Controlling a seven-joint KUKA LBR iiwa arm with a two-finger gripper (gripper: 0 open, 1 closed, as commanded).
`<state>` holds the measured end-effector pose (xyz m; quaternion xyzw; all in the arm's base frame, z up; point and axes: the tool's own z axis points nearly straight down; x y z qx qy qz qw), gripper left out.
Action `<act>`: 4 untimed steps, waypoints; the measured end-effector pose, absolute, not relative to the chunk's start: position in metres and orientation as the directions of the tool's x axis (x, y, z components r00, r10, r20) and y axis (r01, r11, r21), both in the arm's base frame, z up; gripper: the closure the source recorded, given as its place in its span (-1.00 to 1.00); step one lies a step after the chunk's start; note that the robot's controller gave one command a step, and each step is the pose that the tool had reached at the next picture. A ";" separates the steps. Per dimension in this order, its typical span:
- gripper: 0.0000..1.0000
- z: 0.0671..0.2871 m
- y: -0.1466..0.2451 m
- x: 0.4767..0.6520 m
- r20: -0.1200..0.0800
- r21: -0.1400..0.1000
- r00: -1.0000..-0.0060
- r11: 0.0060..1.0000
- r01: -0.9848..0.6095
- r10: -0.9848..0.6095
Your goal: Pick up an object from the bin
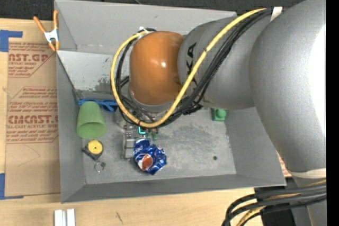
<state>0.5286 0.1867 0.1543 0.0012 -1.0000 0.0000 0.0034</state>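
Observation:
My gripper (128, 144) reaches down at the bin's lower left middle, its metal fingers showing below the orange dome. A crumpled blue, red and white wrapper (149, 157) lies right beside the fingers, on their right, touching or nearly so. A green plastic cup (90, 119) lies on its side to the left of the gripper. Below the cup sits a small yellow disc with a dark centre (94, 148). A blue flat piece (104, 105) pokes out behind the cup, partly under the arm.
A small green block (219, 114) lies at the right, by the arm. A tiny metal ring (99, 167) rests near the front wall. The arm and its orange dome cover the bin's middle and back.

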 end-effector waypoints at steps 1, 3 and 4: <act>-1.00 0.065 0.120 0.509 0.008 -0.002 -0.999 1.000 -0.031 -0.031; -1.00 0.099 0.104 0.494 0.001 0.001 -1.000 1.000 -0.017 -0.017; -1.00 0.068 0.121 0.501 0.002 0.000 -0.997 0.997 -0.072 -0.072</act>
